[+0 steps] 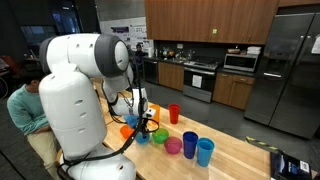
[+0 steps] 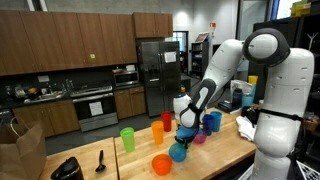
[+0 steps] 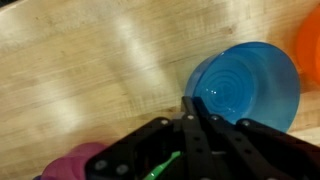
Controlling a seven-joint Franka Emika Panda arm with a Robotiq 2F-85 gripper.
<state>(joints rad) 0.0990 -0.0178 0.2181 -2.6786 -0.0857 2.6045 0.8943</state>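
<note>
My gripper (image 3: 194,104) is shut, its two black fingers close together. Their tips sit at the near rim of a blue bowl (image 3: 245,85); I cannot tell whether the rim is pinched between them. In both exterior views the gripper (image 2: 186,134) hangs low over the wooden table, at the blue bowl (image 2: 178,152) (image 1: 143,138). An orange bowl (image 3: 310,40) shows at the right edge of the wrist view and a pink bowl (image 3: 75,160) at the lower left.
Several coloured cups and bowls stand around: a red cup (image 1: 173,113), a green bowl (image 1: 160,135), blue cups (image 1: 205,152), a green cup (image 2: 127,138), an orange bowl (image 2: 162,164). A seated person (image 1: 25,105) is beside the table. Kitchen cabinets and a fridge (image 2: 150,70) stand behind.
</note>
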